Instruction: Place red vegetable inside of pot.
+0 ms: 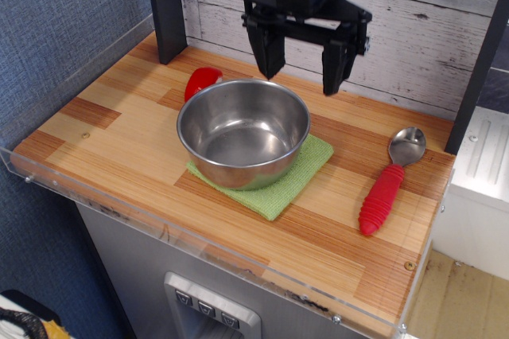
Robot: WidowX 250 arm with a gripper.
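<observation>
The pot [242,130] is a shiny steel bowl standing empty on a green cloth [274,184] in the middle of the wooden counter. The red vegetable [201,81] lies on the wood just behind the pot's left rim, partly hidden by it. My gripper [301,70] hangs above the pot's far right rim, well above the counter, with its two black fingers spread wide and nothing between them. It is to the right of the red vegetable.
A silver spoon with a red ribbed handle [388,185] lies at the right side of the counter. A dark post [165,5] stands at the back left. A clear plastic rim [159,231] edges the counter's front and left.
</observation>
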